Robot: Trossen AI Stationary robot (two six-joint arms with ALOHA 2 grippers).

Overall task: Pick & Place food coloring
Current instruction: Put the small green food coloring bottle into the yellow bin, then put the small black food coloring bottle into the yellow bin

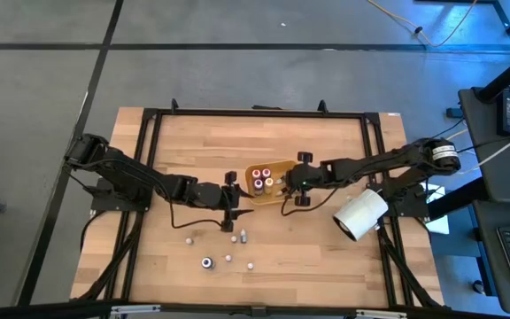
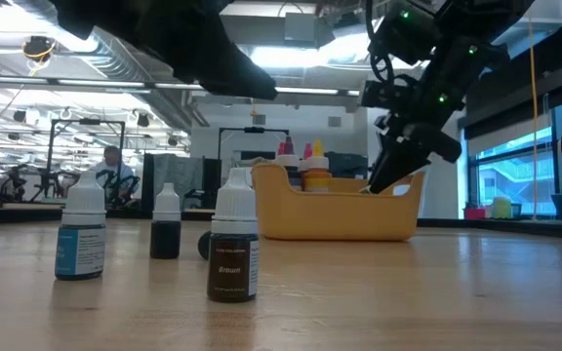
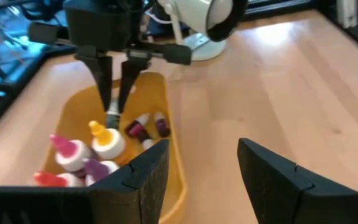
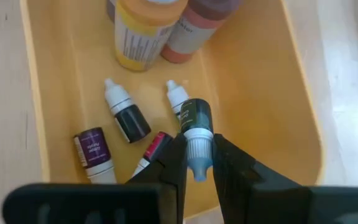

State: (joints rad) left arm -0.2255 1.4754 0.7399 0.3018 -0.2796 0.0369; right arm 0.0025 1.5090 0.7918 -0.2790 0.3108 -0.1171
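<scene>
My right gripper is closed on one small bottle by its white cap, just above the tray floor. The bottle's long axis points away from my fingers, toward the bottles lying there. My left gripper is open beside the tray.
</scene>
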